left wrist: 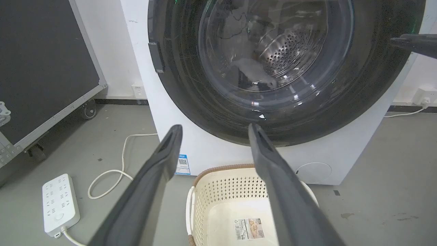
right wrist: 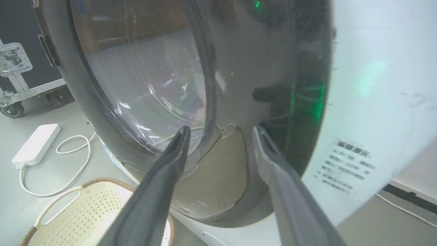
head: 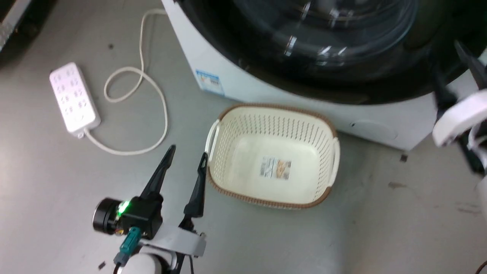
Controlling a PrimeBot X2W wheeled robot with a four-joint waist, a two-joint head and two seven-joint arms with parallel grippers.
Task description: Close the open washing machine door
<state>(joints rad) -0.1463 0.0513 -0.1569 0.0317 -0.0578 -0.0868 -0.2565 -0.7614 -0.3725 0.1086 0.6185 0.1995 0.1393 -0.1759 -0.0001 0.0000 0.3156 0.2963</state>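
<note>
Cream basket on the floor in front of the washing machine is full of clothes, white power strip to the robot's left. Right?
No, the basket is empty: the head view shows its bare bottom with a label. It does sit on the floor in front of the washing machine, with the power strip to the robot's left.

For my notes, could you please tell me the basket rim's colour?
Brown, on a cream basket; head view shows it best.

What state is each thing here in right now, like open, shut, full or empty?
washing machine door: looks shut.
basket: upright, empty.
power strip: lying flat, nothing plugged into it.
left gripper: open, holding nothing.
right gripper: open, holding nothing.
</note>
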